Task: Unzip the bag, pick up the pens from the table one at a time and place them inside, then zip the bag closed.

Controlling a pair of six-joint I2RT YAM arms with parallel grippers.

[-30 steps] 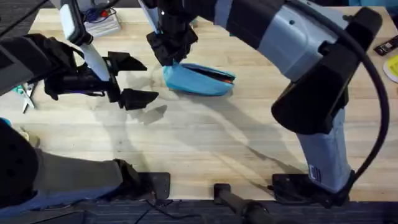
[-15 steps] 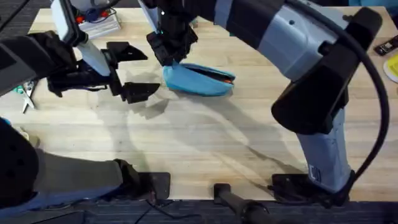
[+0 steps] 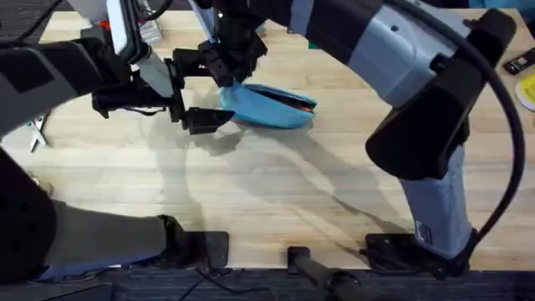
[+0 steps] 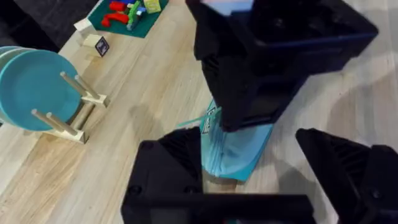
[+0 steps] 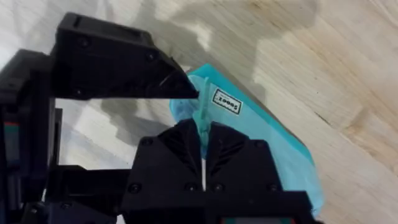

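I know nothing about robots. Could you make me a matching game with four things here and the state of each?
1 left end effector
2 right end effector
3 light blue fabric pouch
4 round light-blue disc

a shut on the pouch's end
b on a wooden stand
c open around the pouch's end
d lying on the pale wooden table

Pairs: 1-c, 2-a, 3-d, 4-b

**Layout at bag end, table centre-rear**

Bag (image 3: 272,106) lies on table (image 3: 276,192), centre-rear, long axis running left-right. Right gripper (image 3: 227,73) sits at bag's left end, fingers pinched together on a thin pull there. Left gripper (image 3: 194,92) just left of that end, jaws spread, one finger behind, one in front. Disc on stand (image 4: 37,93) farther off on table, per left wrist view.
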